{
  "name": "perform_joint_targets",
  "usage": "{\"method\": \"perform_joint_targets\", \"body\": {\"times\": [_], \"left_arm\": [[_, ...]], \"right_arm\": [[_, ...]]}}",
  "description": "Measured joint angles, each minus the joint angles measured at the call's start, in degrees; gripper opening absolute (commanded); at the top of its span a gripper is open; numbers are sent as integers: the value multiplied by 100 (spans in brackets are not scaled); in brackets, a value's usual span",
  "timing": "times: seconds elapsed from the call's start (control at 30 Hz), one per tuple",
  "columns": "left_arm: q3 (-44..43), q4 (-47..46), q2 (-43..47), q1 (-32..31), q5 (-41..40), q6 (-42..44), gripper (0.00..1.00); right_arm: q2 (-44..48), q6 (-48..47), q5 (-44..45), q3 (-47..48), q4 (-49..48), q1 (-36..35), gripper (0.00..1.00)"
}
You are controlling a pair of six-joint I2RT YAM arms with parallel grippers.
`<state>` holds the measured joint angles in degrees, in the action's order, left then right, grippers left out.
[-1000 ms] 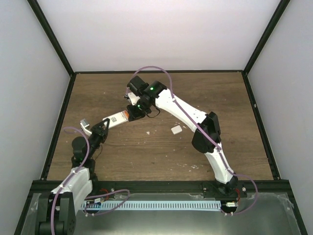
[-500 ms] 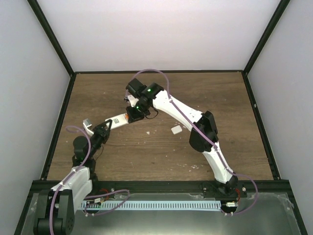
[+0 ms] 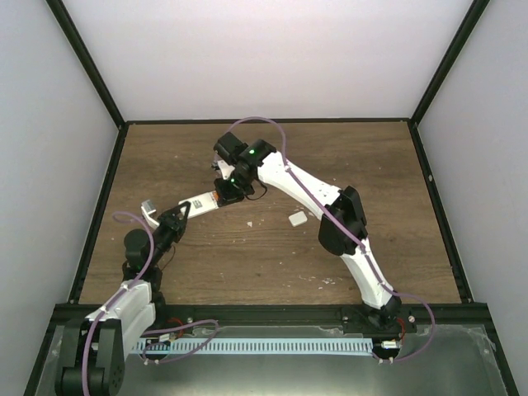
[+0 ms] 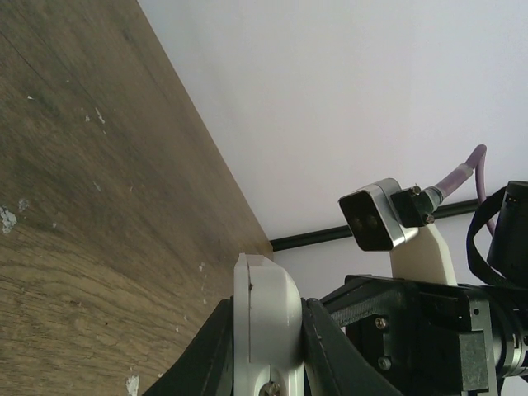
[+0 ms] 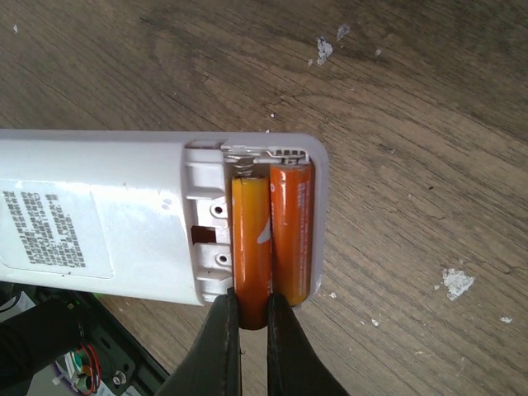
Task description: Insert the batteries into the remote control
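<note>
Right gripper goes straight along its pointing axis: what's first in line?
The orange battery nearer the label, only partly in the remote control; shut jaws of the right gripper sit at its end, contact unclear.

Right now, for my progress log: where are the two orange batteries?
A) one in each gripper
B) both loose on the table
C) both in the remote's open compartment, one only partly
C: both batteries lie side by side in the open compartment of the remote control, one only partly, the right gripper pinching its end.

The left arm (image 3: 132, 307) and the right arm (image 3: 301, 181) have white shells and black joints. A purple cable (image 3: 264, 120) loops along each. A small green light (image 3: 249, 153) glows on the right one.
</note>
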<state>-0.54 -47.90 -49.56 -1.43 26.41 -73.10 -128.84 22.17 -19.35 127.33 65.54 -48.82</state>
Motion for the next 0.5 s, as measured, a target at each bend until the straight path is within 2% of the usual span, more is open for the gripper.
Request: {"method": "perform_joint_targets", "body": {"times": [0.5], "left_arm": [[0,2,-61,-11,22,70,0]], "right_arm": [[-87,195,-201,13,0,79,1]]}}
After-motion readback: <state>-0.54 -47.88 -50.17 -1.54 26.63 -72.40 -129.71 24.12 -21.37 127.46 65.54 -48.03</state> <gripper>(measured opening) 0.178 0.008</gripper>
